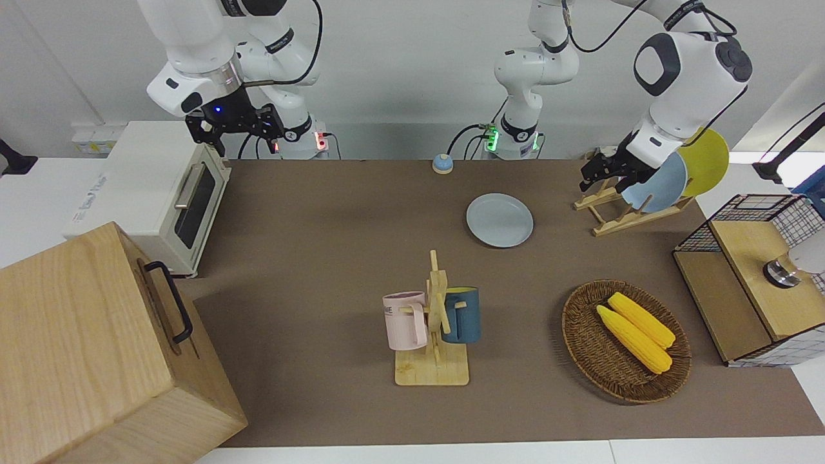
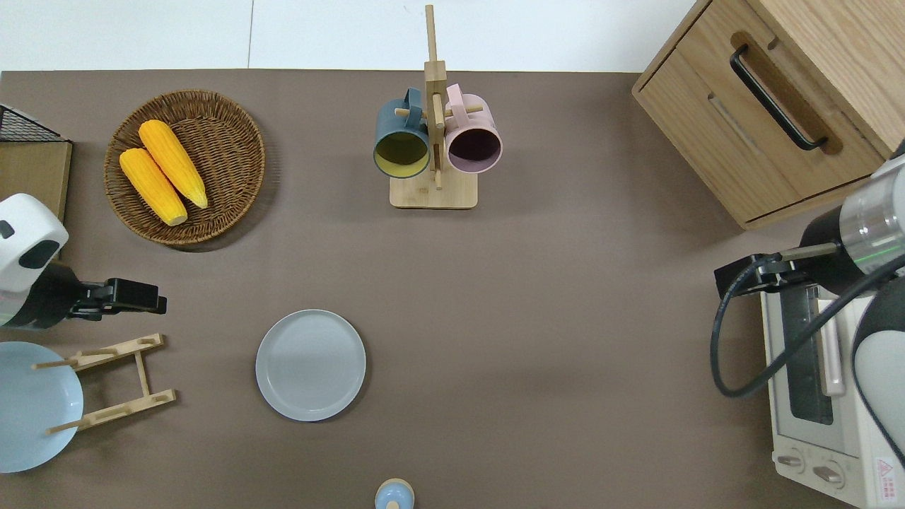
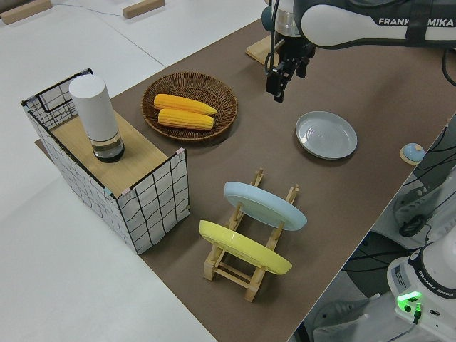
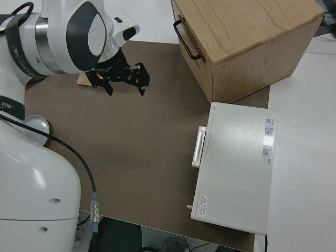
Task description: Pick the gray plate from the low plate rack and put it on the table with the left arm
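Brown table (image 2: pixel 565 318) holds three plates — one gray plate (image 2: pixel 310 365) lying flat.

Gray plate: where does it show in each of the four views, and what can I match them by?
Front view: gray plate flat on the table, centre, upper half.
Overhead view: lower middle.
Left side view: upper part.
Right side view: only a sliver at the arm's edge.
Shared landmark: the low plate rack beside it, except in the right side view.

gray plate (image 2: pixel 310 365): pale matte gray
table (image 2: pixel 551 297): dull brown top, white edges
low plate rack (image 2: pixel 120 383): pale wood
rack plates: light blue plate (image 3: pixel 265 205), yellow plate (image 3: pixel 244 247)
mugs: pink mug (image 1: pixel 406 320), dark blue mug (image 1: pixel 462 314)
corn (image 1: pixel 635 330): bright yellow, in a brown wicker basket (image 1: pixel 583 341)
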{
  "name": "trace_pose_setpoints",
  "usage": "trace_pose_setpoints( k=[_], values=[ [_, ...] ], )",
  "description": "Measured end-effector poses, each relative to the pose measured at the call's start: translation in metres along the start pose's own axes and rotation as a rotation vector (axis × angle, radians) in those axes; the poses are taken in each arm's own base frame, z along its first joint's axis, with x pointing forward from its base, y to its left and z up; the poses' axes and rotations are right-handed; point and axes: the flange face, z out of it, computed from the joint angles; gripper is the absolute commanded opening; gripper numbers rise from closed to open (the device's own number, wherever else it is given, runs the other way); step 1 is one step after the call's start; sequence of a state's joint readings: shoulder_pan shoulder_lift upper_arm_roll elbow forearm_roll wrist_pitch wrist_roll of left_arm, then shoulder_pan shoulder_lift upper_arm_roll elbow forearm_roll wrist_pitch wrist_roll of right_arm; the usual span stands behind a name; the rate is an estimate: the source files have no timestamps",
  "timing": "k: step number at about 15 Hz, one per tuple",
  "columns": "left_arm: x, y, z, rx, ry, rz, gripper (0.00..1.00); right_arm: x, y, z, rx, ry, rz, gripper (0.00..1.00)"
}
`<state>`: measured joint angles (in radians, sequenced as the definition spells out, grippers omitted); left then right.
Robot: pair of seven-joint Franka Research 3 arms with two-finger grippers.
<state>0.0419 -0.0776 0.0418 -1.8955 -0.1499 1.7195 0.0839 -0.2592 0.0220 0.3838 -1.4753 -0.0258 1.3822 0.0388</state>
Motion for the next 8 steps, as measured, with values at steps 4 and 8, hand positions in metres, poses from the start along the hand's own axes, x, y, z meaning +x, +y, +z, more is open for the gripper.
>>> trace_pose_setpoints(
  k=[4,8],
  values=[
    [-0.002,0.023,-0.045,0.060,0.018,0.038,0.99,0.000,0.000,0.000,0.000,0.000,0.000,0.983],
    [-0.009,0.032,-0.087,0.091,0.043,0.053,0.99,0.000,0.000,0.000,0.000,0.000,0.000,0.983]
  ],
)
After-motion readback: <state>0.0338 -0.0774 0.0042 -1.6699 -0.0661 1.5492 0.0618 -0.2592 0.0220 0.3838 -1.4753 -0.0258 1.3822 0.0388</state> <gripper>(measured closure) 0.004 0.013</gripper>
